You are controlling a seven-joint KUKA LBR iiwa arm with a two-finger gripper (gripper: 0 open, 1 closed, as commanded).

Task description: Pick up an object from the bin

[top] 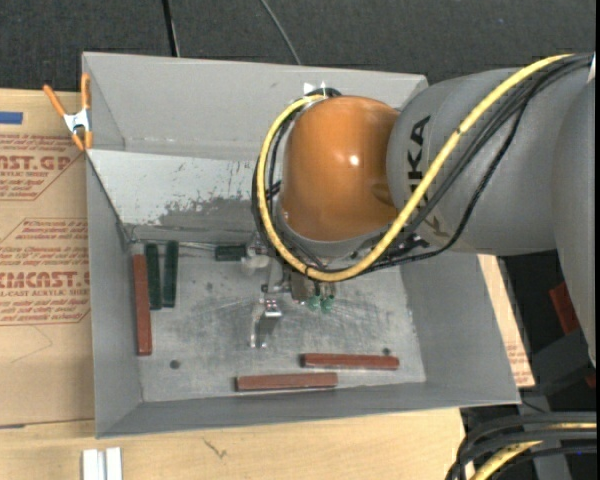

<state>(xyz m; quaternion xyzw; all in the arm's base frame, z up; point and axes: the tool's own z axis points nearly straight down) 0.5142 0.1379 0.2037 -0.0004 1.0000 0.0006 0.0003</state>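
My gripper (266, 318) hangs below the orange-covered wrist, over the bare floor in the middle of the bin. Nothing shows in it. The small green bits just to the right are part of my own tool. A little up and left of the gripper sits a small dark piece (230, 253) with a white bit beside it. Two long red-brown sticks lie toward the front wall: one (349, 361) to the lower right of the gripper and one (285, 381) straight below it.
By the left wall, another red-brown stick (142, 305) lies lengthwise next to two dark green bars (161, 273). The arm and its orange cover hide the back right of the bin.
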